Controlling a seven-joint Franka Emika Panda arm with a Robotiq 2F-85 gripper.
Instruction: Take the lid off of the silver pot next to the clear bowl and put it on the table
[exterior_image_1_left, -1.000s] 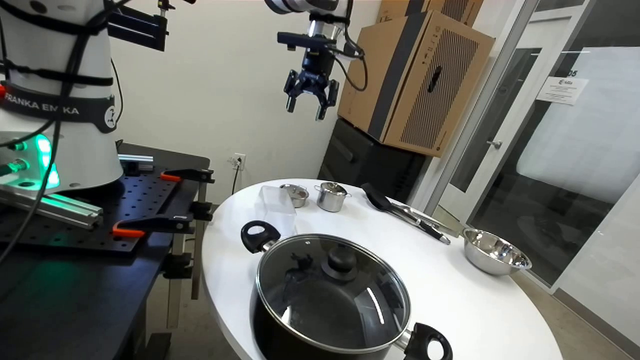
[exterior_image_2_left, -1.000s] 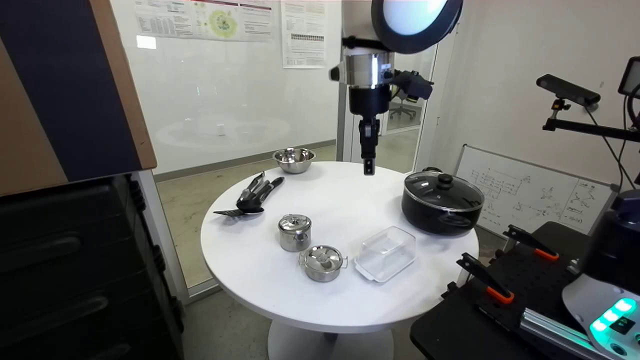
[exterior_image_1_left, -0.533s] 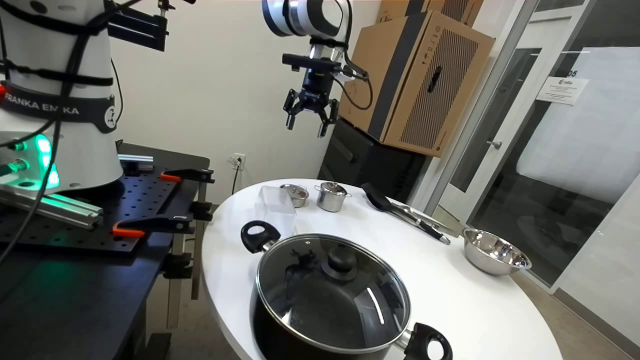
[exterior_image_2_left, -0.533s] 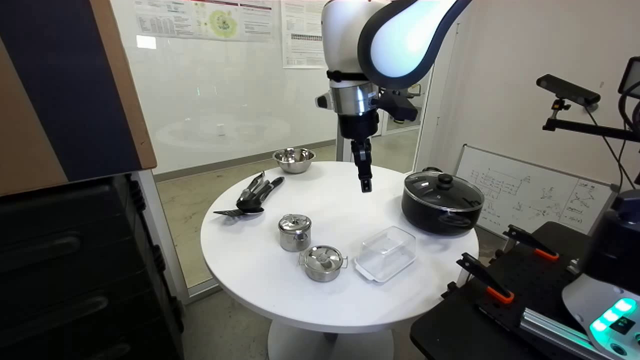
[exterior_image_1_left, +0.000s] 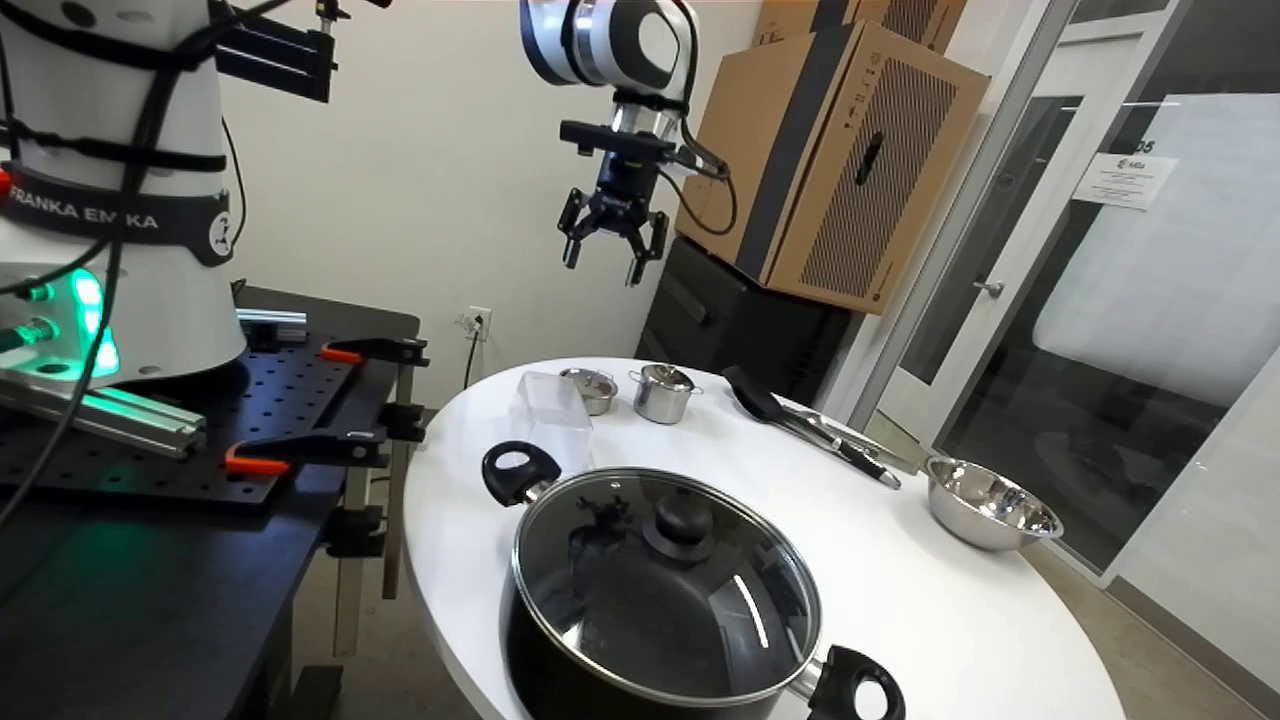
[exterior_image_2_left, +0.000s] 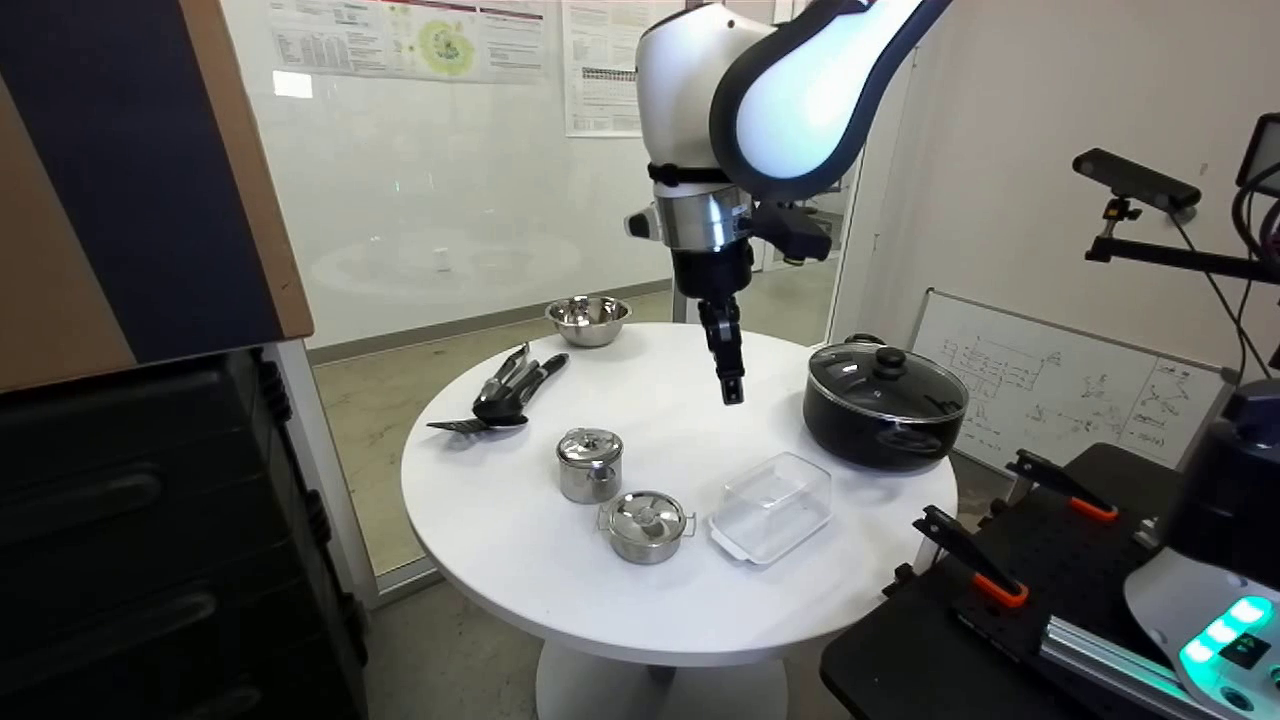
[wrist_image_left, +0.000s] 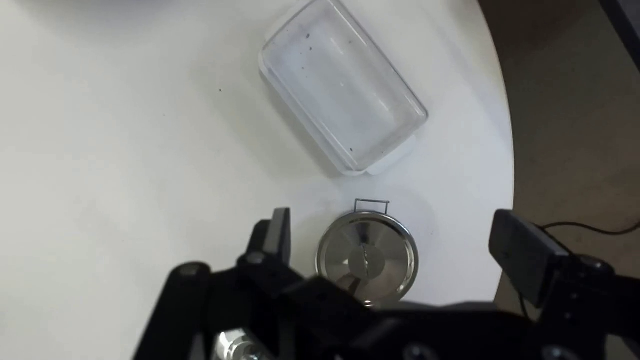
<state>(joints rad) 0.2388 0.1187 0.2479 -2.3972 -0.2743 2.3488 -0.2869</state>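
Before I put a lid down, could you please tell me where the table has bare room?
The widest bare patch of the table lies between the utensils, the steel bowl, the black pot and the taller pot. A smaller strip runs between the silver pot and the table edge. Crowded: the silver pot, close between taller pot and clear container.

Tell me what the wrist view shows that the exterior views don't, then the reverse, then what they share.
Only the wrist view: small dark specks on or inside the clear container.
Only the exterior views: the steel bowl, the utensils and the large cardboard box.
Shared: the white table, that clear container, the low silver pot with its lid on, and the open end effector.
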